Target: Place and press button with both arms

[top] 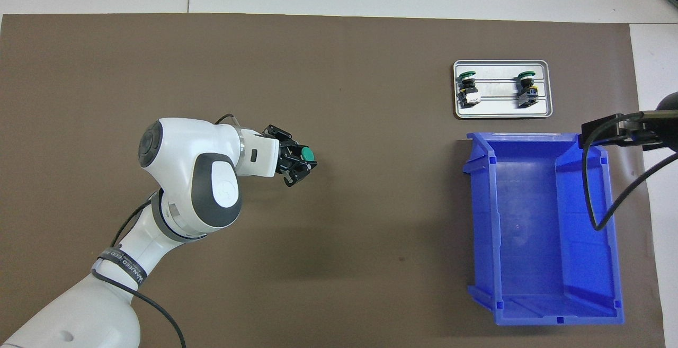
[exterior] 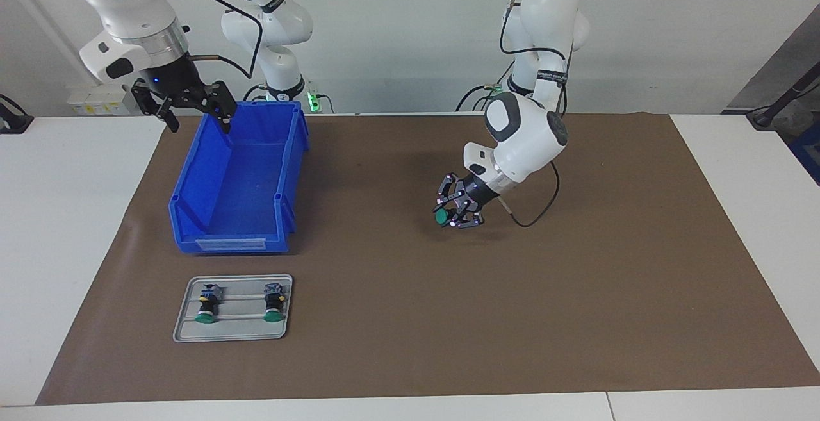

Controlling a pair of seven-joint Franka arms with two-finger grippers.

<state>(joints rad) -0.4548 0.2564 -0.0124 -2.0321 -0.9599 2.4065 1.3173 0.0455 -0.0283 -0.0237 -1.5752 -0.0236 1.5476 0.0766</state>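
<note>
We see the left gripper (exterior: 456,213) up over the brown mat (exterior: 576,293), about mid-table, wrist tilted so the fingers point sideways toward the blue bin (exterior: 240,181). Its fingers are clamped on 1 button (exterior: 441,217): green cap (top: 306,154) sticks out past the fingertips, facing the bin, barrel caught between the pads. Narrow grip, not fully closed. Button is off the mat, nothing else touching it.

Right gripper (exterior: 192,106) hangs over the bin's corner nearest the tray, at the right arm's end of the table. Fingers spread wide, nothing held. The fingertips hang well above the bin rim. That arm waits.

Bin is empty inside, open top, label slot on the wall farthest from the robots. The metal tray (exterior: 186,328) sits just beside that wall, farther from the robots than the bin, apart from it. 2 more buttons (exterior: 206,305) (exterior: 274,304) lie on their sides on the tray, well apart from each other, green caps pointing away from the bin.

Room: open mat between the bin and the left gripper, and bare mat from the gripper to the left arm's end. Bin and tray both sit inside the mat's edges, near its edge at the right arm's end.
</note>
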